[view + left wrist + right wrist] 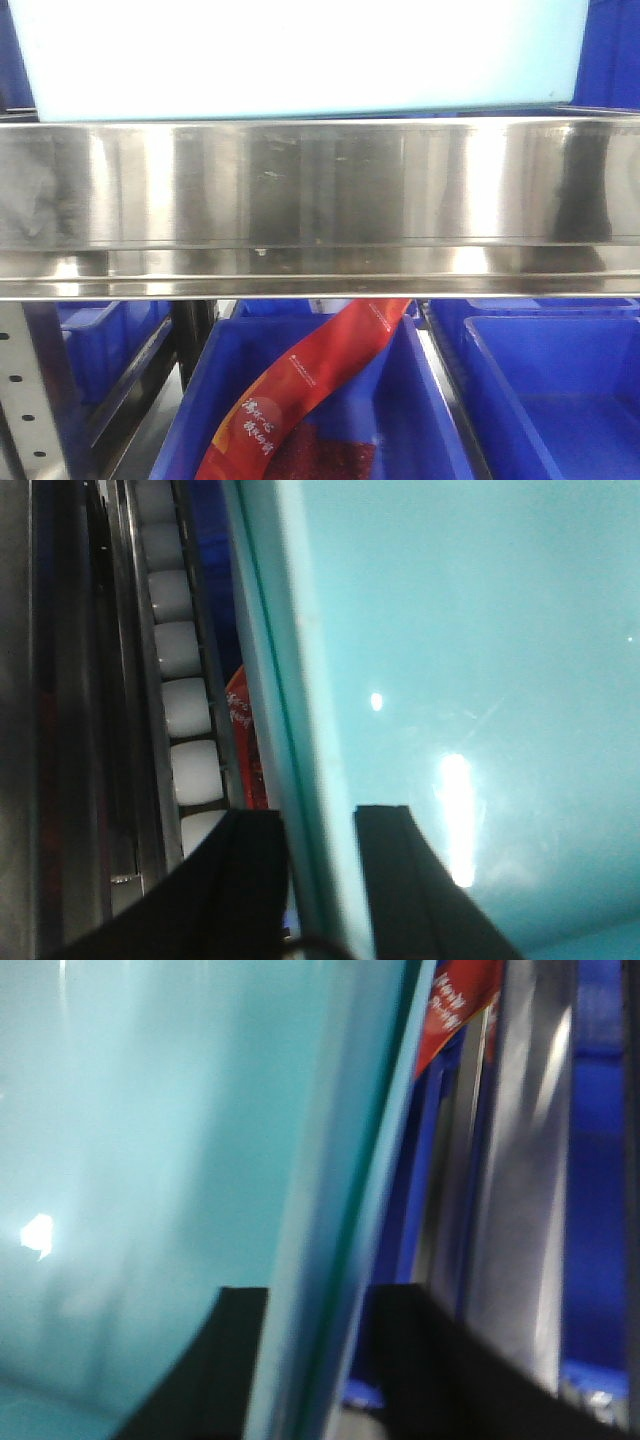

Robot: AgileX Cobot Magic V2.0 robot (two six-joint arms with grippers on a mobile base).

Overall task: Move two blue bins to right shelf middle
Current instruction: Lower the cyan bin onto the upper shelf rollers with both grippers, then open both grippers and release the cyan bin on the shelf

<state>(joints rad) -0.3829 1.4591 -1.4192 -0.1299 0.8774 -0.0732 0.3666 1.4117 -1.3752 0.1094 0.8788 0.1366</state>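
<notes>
**Pale bin held by both rims above the steel shelf edge**

The steel shelf rail (320, 200) fills most of the front view. Above it sits the pale bin (300, 50), light turquoise and washed out by glare, smooth-walled and glossy. It looks like the bin being moved, though it is much paler than the deep blue bins around it. It is up at the top of the front view, just above the rail, and spans nearly the whole width.

Below the rail, a dark blue bin (320, 410) holds a red packet (310, 390), and another blue bin (550, 390) stands beside it on the right.

The left gripper (320, 880) straddles the bin's wall, one finger inside and one outside, pinching the rim. The right gripper (315, 1360) does the same on the opposite wall. A roller track (180, 690) runs close beside the left wall.

Risks, as I judge them: the bin's underside could catch on the rail if lowered too early. Uneven arm motion could twist the thin wall out of a pinch. The left finger outside the wall could also scrape the rollers.
</notes>
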